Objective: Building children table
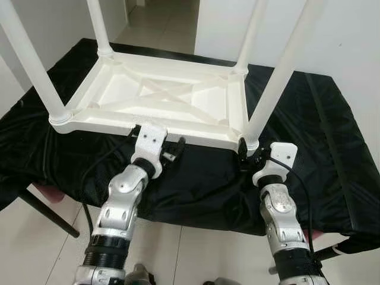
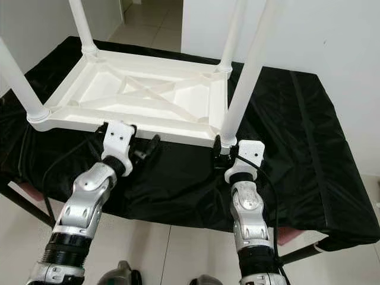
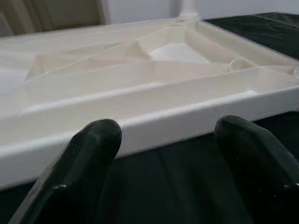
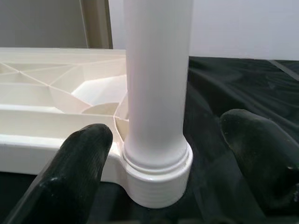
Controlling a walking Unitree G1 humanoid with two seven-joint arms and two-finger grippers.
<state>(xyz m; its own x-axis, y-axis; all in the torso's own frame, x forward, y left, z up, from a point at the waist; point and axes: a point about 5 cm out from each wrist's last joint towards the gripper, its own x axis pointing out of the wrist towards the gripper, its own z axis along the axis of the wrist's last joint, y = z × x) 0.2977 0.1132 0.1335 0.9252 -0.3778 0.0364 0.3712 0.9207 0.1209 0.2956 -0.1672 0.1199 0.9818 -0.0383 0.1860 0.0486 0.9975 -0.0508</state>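
A white plastic children's table (image 1: pixel 172 98) lies upside down on a black cloth. Its legs stand upright, with the near right leg (image 1: pixel 279 71) and near left leg (image 1: pixel 29 65) closest to me. My left gripper (image 3: pixel 163 158) is open. It hovers over the cloth just in front of the tabletop's near rim (image 3: pixel 154 126), not holding it. My right gripper (image 4: pixel 173 154) is open, with its fingers (image 4: pixel 79 163) on either side of the near right leg's base collar (image 4: pixel 156 172). A gap shows on one side.
The black cloth (image 1: pixel 332 136) covers a work table whose front edge runs just before my arms. A dark metal table leg (image 1: pixel 47 214) slants below on the left. A white wall rises at the right, and a doorway opens behind.
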